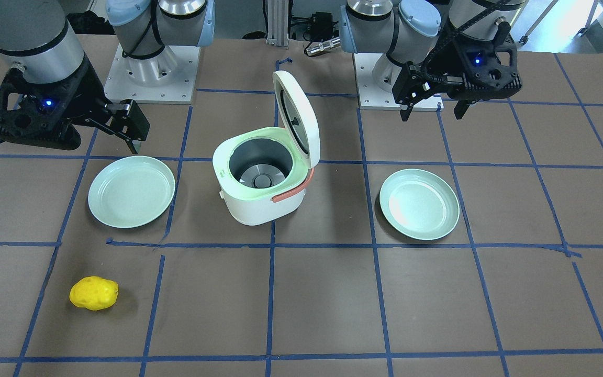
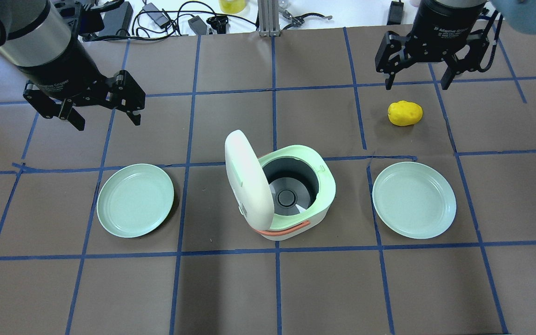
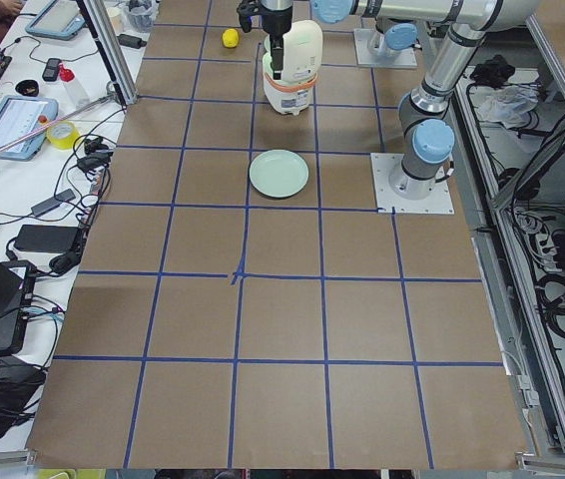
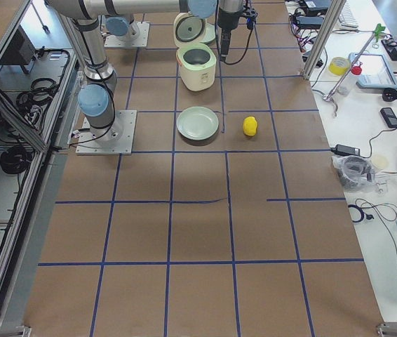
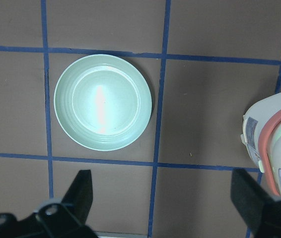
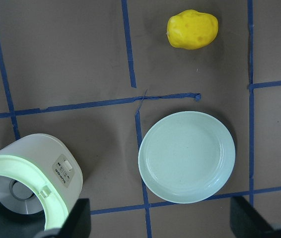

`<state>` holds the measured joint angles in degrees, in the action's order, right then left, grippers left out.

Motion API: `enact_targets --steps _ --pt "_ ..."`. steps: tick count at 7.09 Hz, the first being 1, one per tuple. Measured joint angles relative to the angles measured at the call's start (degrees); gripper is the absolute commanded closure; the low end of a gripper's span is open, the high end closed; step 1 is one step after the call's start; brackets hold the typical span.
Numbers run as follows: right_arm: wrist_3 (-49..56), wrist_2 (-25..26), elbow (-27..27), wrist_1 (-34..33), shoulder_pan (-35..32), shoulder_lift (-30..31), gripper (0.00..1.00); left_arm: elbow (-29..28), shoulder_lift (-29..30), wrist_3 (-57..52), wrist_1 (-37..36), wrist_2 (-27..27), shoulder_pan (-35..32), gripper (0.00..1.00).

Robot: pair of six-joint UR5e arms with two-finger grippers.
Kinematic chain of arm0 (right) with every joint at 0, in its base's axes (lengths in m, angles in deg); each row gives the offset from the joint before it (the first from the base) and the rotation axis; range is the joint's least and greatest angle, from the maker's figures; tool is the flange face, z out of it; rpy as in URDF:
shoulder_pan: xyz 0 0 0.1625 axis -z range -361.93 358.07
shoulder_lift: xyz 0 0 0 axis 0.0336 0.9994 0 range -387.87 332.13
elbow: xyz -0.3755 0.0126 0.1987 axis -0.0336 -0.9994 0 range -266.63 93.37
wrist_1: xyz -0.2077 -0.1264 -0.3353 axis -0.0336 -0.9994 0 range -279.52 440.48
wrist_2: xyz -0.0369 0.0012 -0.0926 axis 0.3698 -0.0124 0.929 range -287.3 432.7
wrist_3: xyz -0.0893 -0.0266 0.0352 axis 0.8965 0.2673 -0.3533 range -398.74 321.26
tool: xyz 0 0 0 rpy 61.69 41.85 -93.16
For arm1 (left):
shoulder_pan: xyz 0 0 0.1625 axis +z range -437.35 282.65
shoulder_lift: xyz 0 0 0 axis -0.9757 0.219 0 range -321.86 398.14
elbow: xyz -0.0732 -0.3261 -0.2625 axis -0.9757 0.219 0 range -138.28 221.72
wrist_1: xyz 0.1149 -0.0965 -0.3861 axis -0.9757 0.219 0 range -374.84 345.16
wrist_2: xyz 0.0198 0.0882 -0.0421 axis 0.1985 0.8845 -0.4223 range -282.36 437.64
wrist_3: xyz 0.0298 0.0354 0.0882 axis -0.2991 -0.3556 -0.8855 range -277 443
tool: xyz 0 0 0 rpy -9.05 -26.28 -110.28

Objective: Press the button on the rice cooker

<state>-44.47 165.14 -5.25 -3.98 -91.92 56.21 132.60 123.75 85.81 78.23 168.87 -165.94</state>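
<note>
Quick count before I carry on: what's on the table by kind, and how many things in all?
Plates: 2, the left plate and the right plate, both pale green and empty
Rice cooker: 1, lid up
Yellow potato: 1
Total: 4

I watch from behind the robot through the overhead view, which looks forward and down. The front-facing camera stares back from across the surface (image 1: 333,314), so the rice cooker (image 2: 291,195) sits mid-frame in both, with its sides swapped. Two distant side views look along the surface from either end, the cooker far off in each. The left wrist camera looks straight down, close, on a green plate (image 5: 103,101) and the cooker's edge. The right wrist camera shares the cooker, adding the other plate (image 6: 186,156) and a yellow potato (image 6: 192,29).
</note>
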Motion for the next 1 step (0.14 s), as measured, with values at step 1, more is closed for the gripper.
enact_targets --steps 1 --pt "0.0 0.0 0.0 0.0 0.0 0.0 0.00 0.0 0.0 0.0 0.0 0.0 0.0 0.00"
